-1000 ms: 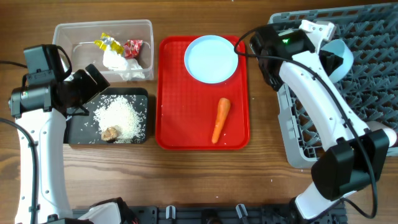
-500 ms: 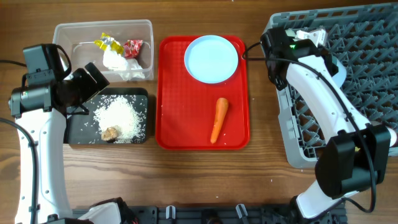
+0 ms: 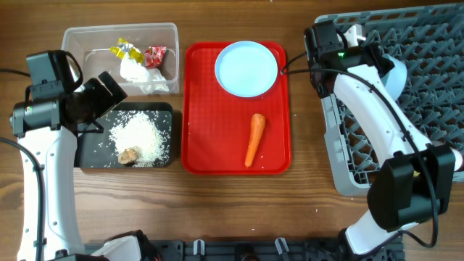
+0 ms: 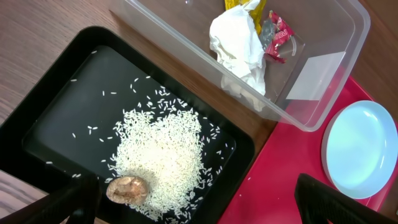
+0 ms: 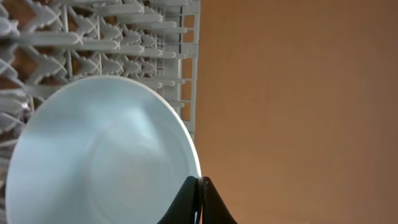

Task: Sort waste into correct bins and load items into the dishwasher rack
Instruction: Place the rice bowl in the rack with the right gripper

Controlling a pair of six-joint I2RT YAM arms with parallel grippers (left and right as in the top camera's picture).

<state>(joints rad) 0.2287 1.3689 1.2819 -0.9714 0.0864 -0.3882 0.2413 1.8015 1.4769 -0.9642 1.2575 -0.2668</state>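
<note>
A red tray [image 3: 210, 130] lies flat on the wooden counter [image 3: 217, 210], a little toward 12 o'clock from its middle. It is rectangular with rounded corners and a low raised rim, its long sides running from 12 to 6 o'clock. Its floor has a fine gridded texture. The counter's brown grain runs from 9 to 3 o'clock. The left wrist view catches one corner of the tray [image 4: 273, 162] at 4 o'clock; the right wrist view shows bare counter [image 5: 298, 93] at 3 o'clock.

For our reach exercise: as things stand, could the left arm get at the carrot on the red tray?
Probably yes. The carrot lies bare on the red tray, nothing over it, and the left gripper is open and empty above the black tray next door.
</note>
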